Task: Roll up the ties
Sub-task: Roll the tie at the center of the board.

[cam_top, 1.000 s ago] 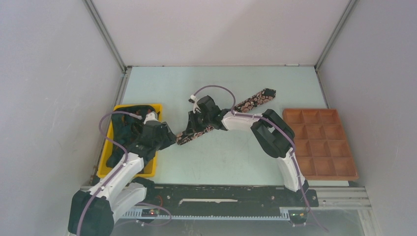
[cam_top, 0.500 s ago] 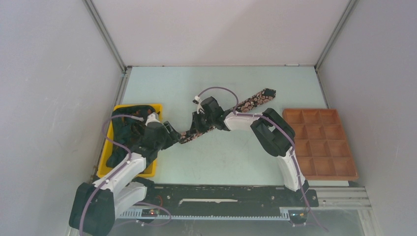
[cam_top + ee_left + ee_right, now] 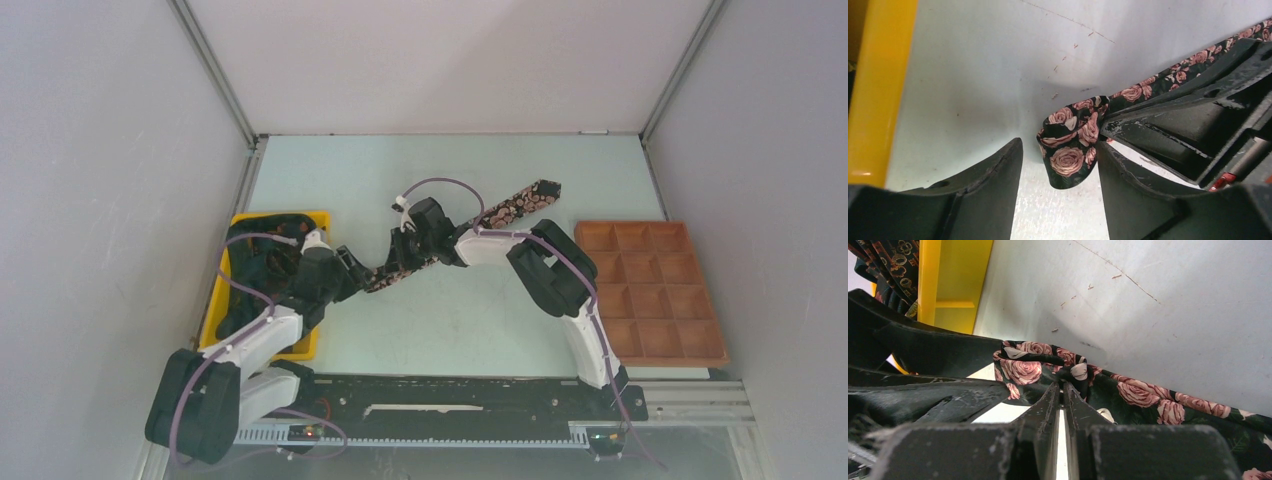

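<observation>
The rose-print tie [image 3: 510,205] lies diagonally on the table [image 3: 450,320], its near end curled into a loose roll. The right gripper [image 3: 1062,387] pinches this curled end, fingers pressed together. The left gripper [image 3: 1058,152] straddles it, fingers spread, beside the yellow bin [image 3: 215,335].

Left gripper [image 3: 355,272] edges toward one o'clock, nearing the folded end of the tie [image 3: 515,205], which stays in place.
</observation>
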Controlling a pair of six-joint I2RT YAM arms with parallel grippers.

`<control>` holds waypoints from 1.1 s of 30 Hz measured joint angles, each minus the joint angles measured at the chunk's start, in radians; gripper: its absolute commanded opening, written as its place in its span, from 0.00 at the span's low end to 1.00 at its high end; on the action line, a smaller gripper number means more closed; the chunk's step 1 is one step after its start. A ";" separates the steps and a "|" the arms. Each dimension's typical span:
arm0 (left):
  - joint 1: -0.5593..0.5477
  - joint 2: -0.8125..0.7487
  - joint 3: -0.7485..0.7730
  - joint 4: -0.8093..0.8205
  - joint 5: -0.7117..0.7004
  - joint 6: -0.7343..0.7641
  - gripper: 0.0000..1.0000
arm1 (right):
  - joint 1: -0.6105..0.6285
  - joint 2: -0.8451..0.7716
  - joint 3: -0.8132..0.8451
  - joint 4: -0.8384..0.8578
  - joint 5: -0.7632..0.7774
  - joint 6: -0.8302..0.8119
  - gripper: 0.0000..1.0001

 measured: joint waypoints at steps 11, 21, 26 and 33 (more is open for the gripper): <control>0.000 0.085 -0.025 0.088 0.008 -0.024 0.47 | -0.004 0.000 -0.002 0.006 -0.001 0.000 0.10; 0.000 0.136 -0.026 0.152 0.026 -0.034 0.22 | -0.004 0.000 -0.006 0.013 -0.002 0.001 0.09; 0.000 0.143 -0.026 0.165 0.033 -0.043 0.04 | -0.003 0.000 -0.006 0.016 -0.005 0.001 0.10; 0.000 0.114 -0.026 0.142 0.033 -0.042 0.00 | -0.003 -0.006 -0.009 0.019 -0.008 0.008 0.15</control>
